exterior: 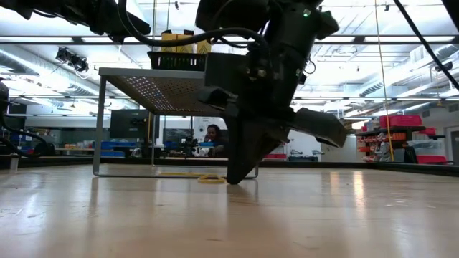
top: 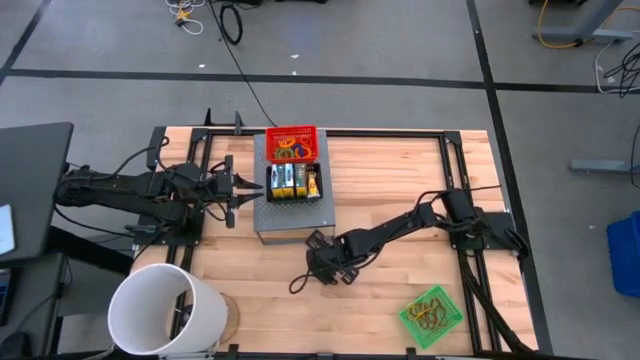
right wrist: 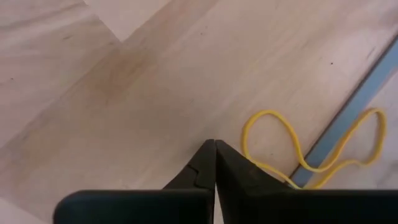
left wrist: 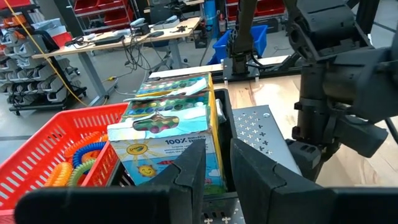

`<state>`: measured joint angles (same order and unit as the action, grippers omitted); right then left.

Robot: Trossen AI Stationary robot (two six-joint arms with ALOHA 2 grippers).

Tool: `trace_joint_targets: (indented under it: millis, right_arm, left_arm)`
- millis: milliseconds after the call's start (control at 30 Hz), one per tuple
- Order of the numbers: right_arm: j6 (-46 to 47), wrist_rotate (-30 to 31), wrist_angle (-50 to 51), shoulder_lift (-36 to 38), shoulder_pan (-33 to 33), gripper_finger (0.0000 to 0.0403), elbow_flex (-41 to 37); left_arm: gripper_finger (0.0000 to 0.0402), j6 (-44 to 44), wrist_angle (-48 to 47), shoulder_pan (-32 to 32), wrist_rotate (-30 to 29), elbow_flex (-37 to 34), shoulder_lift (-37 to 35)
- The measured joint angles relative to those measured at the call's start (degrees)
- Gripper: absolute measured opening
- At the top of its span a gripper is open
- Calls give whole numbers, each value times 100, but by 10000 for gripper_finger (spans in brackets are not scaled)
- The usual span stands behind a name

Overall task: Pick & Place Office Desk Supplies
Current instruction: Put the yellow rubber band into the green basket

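Several yellow-and-green crayon boxes (top: 292,182) stand upright in a black tray on a grey perforated stand (top: 295,222). Behind them a red basket (top: 291,145) holds coloured rubber bands. My left gripper (top: 240,190) waits level beside the tray, narrowly open and empty. At mid-table my right gripper (top: 322,270) points steeply down, shut, its tips (right wrist: 215,144) at the tabletop. A yellow rubber band (right wrist: 266,112) lies flat on the wood just beside the tips; one stretch of it runs behind a finger. My right gripper's shut fingertips (exterior: 235,179) come from above and stand at the tabletop, with nothing showing between them. The yellow band (exterior: 210,179) lies on the wood beside them. One finger hides a stretch of it (right wrist: 283,179), so I cannot tell whether they touch.
A green basket (top: 432,315) with rubber bands sits at the near right corner. A large white bucket (top: 165,310) stands at the near left. A black frame rail (top: 452,180) borders the table. Bare wood lies around my right gripper.
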<state>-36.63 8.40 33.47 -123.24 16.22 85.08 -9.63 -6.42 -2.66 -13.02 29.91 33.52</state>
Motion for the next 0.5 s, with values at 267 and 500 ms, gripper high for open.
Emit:
trace_joint_targets:
  millis: [267,500]
  right_arm:
    - [226,143,-197,2,-93,56,-15]
    - [96,282,-444,7,-130,160,-21]
  left_arm:
    - [84,39,4,0,0,0,0]
    - [84,28,2,0,0,0,0]
